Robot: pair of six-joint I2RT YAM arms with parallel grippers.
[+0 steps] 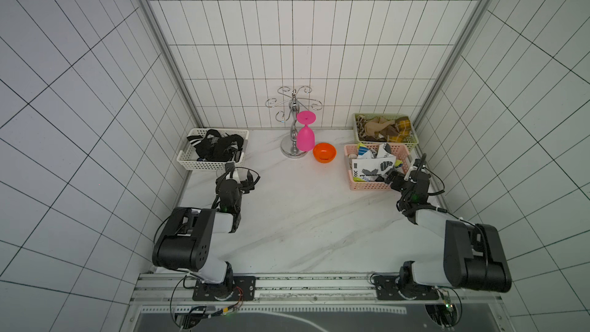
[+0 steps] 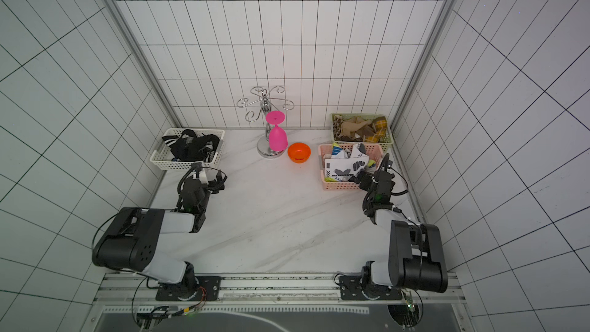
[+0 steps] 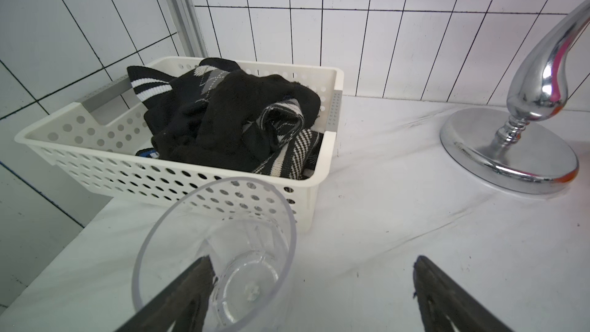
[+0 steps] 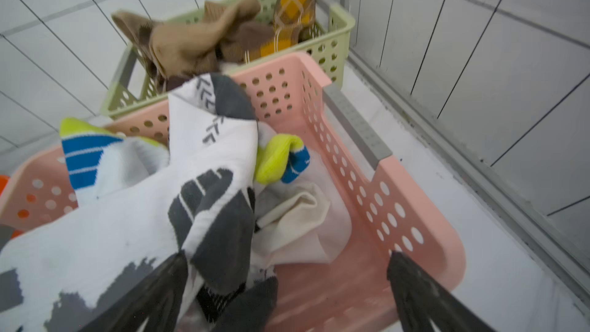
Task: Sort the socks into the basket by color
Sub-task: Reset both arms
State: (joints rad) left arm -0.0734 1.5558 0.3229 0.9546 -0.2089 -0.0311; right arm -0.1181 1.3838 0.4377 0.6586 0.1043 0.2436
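Sorting looks finished: black socks (image 1: 220,146) in the white basket (image 1: 191,162) at ten o'clock, white socks (image 1: 372,164) in the pink basket (image 1: 367,185) at two, brown socks (image 1: 380,129) in the green basket (image 1: 412,137) at one, none loose on the table (image 1: 303,218), left gripper (image 3: 313,263) and right gripper (image 4: 287,256) both spread wide, empty

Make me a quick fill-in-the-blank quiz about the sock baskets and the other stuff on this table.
1. The black socks lie in the ___ basket.
2. The brown socks fill the ___ basket.
3. The orange bowl sits between the chrome rack and the ___ basket.
4. The left gripper and right gripper both stand ___.
Missing words: white; green; pink; open.
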